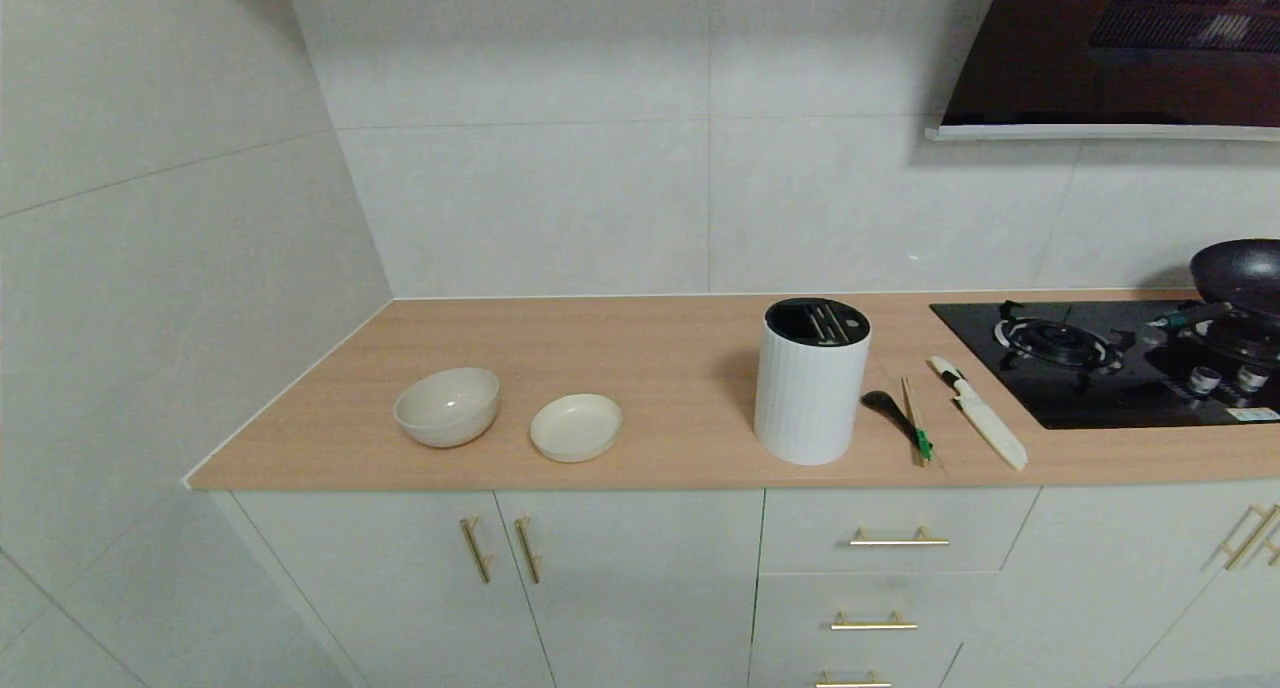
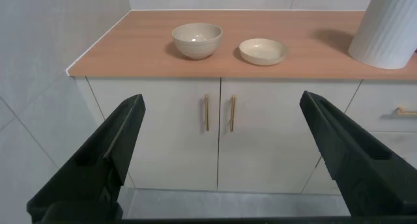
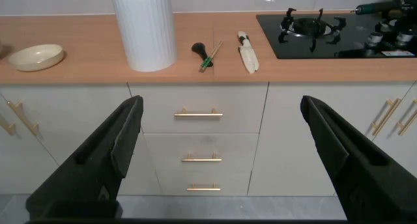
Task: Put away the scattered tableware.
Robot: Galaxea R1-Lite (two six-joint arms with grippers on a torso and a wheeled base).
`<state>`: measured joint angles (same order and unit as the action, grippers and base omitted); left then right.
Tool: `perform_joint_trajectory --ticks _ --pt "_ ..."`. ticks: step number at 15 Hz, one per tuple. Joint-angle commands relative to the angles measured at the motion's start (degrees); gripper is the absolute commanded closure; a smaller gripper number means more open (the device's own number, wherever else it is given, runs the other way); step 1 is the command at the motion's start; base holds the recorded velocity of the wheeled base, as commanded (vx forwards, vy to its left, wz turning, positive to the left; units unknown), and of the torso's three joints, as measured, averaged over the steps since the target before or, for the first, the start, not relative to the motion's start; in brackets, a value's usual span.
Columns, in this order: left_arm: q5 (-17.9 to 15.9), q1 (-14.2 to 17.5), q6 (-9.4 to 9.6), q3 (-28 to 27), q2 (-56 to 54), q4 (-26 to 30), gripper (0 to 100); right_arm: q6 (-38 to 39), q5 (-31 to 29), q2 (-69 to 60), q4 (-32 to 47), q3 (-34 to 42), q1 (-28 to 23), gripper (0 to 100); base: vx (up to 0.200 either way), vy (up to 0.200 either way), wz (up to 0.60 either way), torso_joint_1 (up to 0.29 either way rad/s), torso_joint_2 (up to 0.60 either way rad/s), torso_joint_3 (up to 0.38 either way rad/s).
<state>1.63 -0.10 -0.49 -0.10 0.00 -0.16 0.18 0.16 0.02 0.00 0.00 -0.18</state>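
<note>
A white ribbed utensil holder with a black slotted top stands on the wooden counter. To its right lie a black spoon with a green handle, a pair of chopsticks and a white knife. Left of the holder sit a cream bowl and a shallow cream dish. My left gripper hangs open in front of the cabinet doors below the bowl and dish. My right gripper is open before the drawers, below the holder, spoon and knife.
A black gas hob with a dark wok fills the counter's right end, under a range hood. Tiled walls close the back and left. Below are cabinet doors and drawers with gold handles.
</note>
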Motion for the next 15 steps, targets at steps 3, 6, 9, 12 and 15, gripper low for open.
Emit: perform_joint_trajectory --ticks 3,6,9,12,15 --pt "-0.1 0.0 -0.04 0.0 0.0 0.0 0 0.0 0.0 0.0 0.0 0.0 0.0 0 0.0 0.133 0.0 0.003 0.0 0.0" --pt "0.0 0.0 -0.04 0.0 0.0 0.0 0 0.0 0.0 0.0 0.0 0.0 0.0 0 0.0 0.2 0.0 0.004 0.0 -0.002" --pt "-0.1 0.0 -0.04 0.0 0.0 0.0 0 0.0 0.0 0.0 0.0 0.0 0.0 0 0.0 0.2 0.0 0.001 0.0 0.004" --pt "-0.1 0.0 -0.04 0.0 0.0 0.0 0 0.0 0.0 0.0 0.0 0.0 0.0 0 0.0 0.2 0.0 0.004 0.0 0.001" --pt "-0.1 0.0 -0.04 0.0 0.0 0.0 0 0.0 0.0 0.0 0.0 0.0 0.0 0 0.0 0.2 0.0 0.002 0.0 0.001"
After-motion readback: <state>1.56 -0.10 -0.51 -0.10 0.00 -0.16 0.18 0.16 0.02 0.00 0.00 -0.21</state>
